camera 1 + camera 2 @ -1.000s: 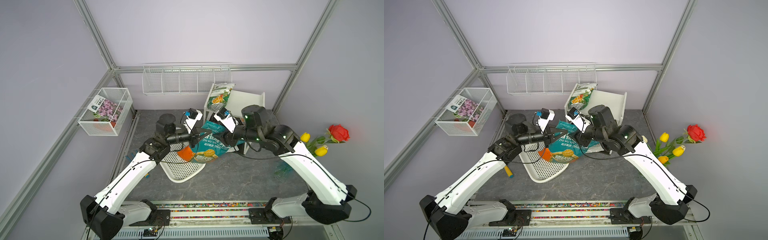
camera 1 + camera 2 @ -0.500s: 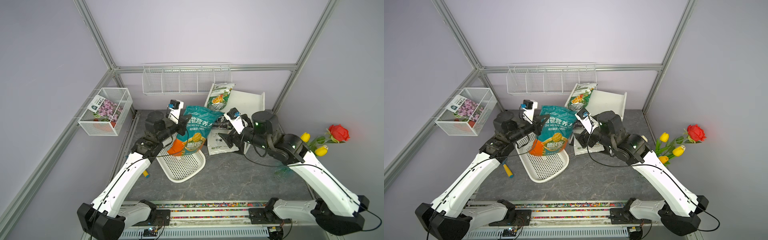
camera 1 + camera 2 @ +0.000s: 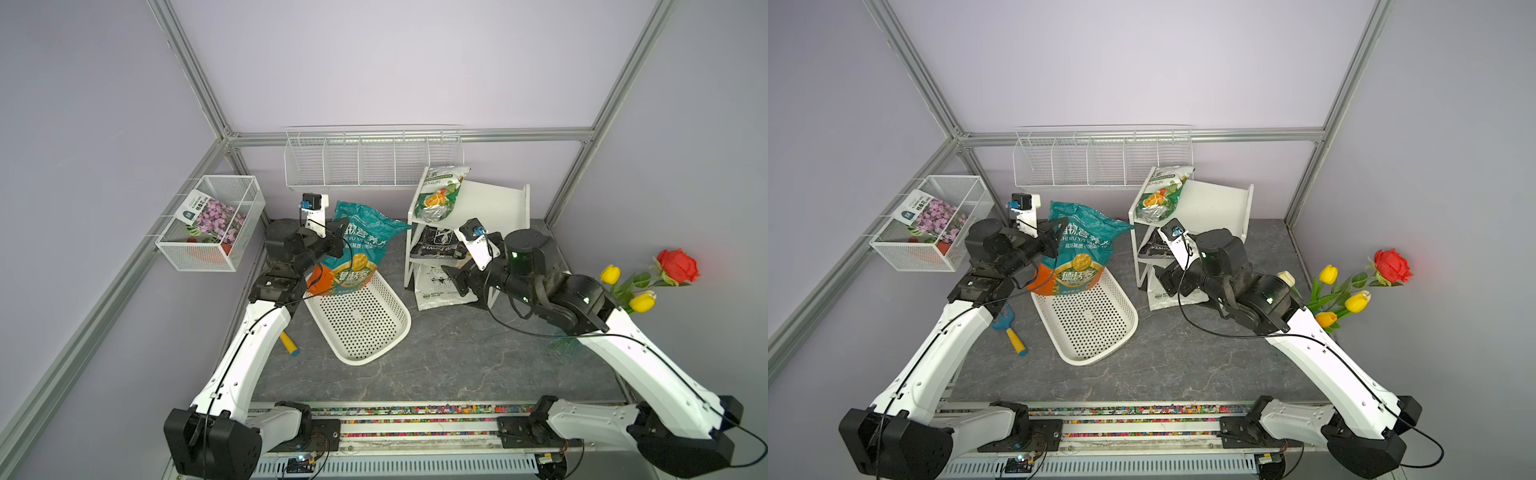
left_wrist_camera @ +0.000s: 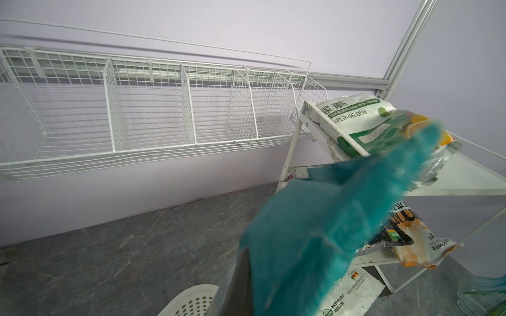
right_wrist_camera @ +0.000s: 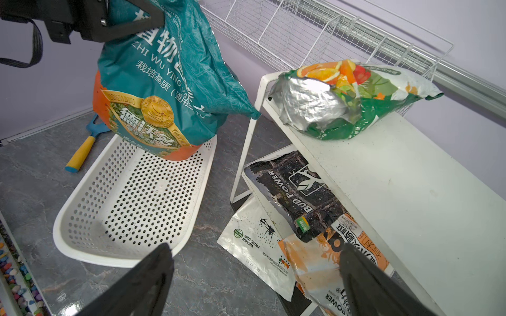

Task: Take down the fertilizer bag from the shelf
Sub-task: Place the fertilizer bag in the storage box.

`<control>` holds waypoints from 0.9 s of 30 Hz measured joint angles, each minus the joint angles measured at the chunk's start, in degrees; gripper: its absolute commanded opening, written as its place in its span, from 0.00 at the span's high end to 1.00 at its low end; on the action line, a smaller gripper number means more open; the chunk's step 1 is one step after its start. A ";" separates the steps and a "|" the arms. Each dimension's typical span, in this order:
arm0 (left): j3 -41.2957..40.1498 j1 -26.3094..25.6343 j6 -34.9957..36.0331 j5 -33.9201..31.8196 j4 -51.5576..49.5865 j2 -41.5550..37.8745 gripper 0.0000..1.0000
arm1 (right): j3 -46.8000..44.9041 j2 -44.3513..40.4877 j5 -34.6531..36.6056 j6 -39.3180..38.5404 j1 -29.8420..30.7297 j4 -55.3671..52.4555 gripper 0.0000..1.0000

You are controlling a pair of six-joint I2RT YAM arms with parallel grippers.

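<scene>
Fertilizer bag (image 3: 358,253) hangs clear of the shelf (image 3: 492,199), at its 9 o'clock, pinched by my closed left gripper (image 3: 1054,239); the right gripper (image 5: 254,247) gapes empty. I fear the thin upper-edge pinch slips, dropping it past the basket (image 3: 365,359).

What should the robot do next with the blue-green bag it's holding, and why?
Probably lower the teal bag a little, into the white basket. The left gripper is shut on the bag's top, the bag's bottom is right over the basket's far end, and the right gripper is open, holding nothing.
</scene>
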 measured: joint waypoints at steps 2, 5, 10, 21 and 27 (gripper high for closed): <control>0.00 0.00 0.02 -0.20 1.44 1.57 1.00 | -0.39 0.00 0.04 0.26 0.00 0.22 0.03; 0.00 0.39 0.22 -0.68 3.37 4.07 1.00 | -1.01 0.00 0.09 0.57 0.00 0.31 0.03; -1.20 1.40 -0.35 -0.94 7.69 7.08 1.00 | -1.79 -0.04 0.50 0.63 0.00 0.35 0.03; -18.99 2.67 -8.28 -11.26 31.50 9.11 1.00 | -3.21 -0.07 1.07 1.25 0.00 1.62 0.03; -25.92 4.31 -9.42 -16.31 42.93 8.61 1.00 | -3.89 -0.07 1.05 1.25 -0.04 1.62 0.03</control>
